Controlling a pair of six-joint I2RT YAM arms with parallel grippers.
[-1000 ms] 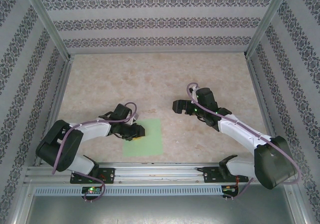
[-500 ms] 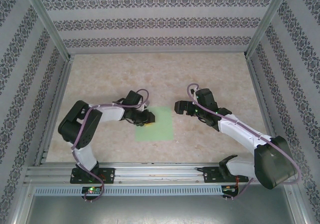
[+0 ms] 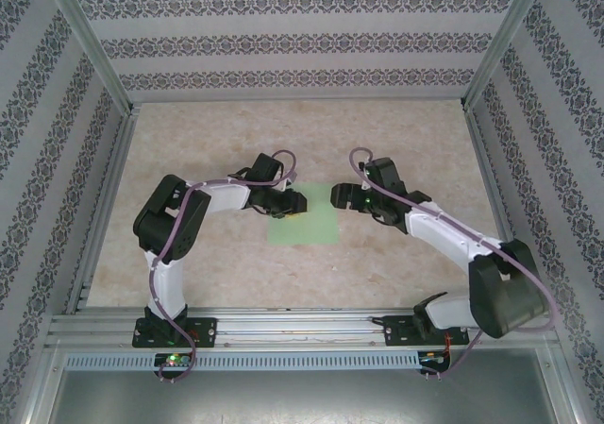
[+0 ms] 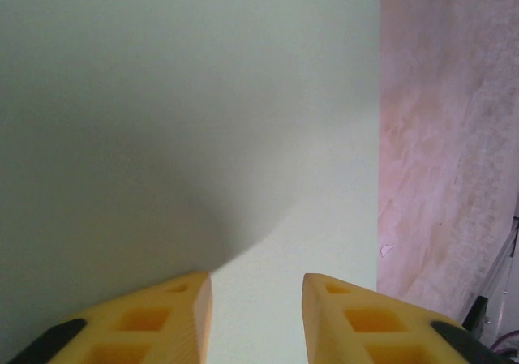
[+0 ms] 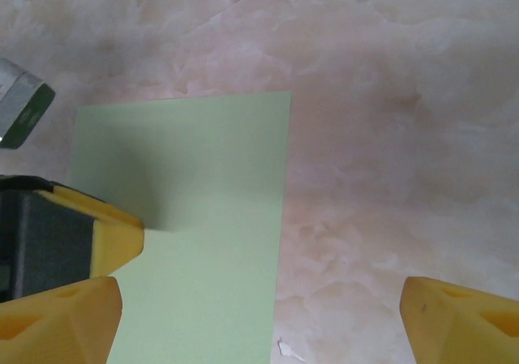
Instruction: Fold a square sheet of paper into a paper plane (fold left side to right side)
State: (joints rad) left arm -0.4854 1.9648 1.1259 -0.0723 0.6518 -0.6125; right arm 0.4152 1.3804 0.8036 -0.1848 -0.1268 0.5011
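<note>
Top external: arms bent inward, left end effector (image 3: 296,204) and right end effector (image 3: 338,197) spread at paper (image 3: 307,228).

Top camera views the whole table (image 3: 208,141) from high behind; both wrist cameras look down close, sharing the square sheet of paper (image 5: 211,218).

Left pincer (image 4: 257,289) narrowly parted; right pincer (image 5: 261,293) spread wide.

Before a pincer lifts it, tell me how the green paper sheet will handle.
The green paper sheet lies flat and thin, so it will probably droop when lifted by one edge. It is likely very light; on the smooth tabletop it may slide under a push.
</note>
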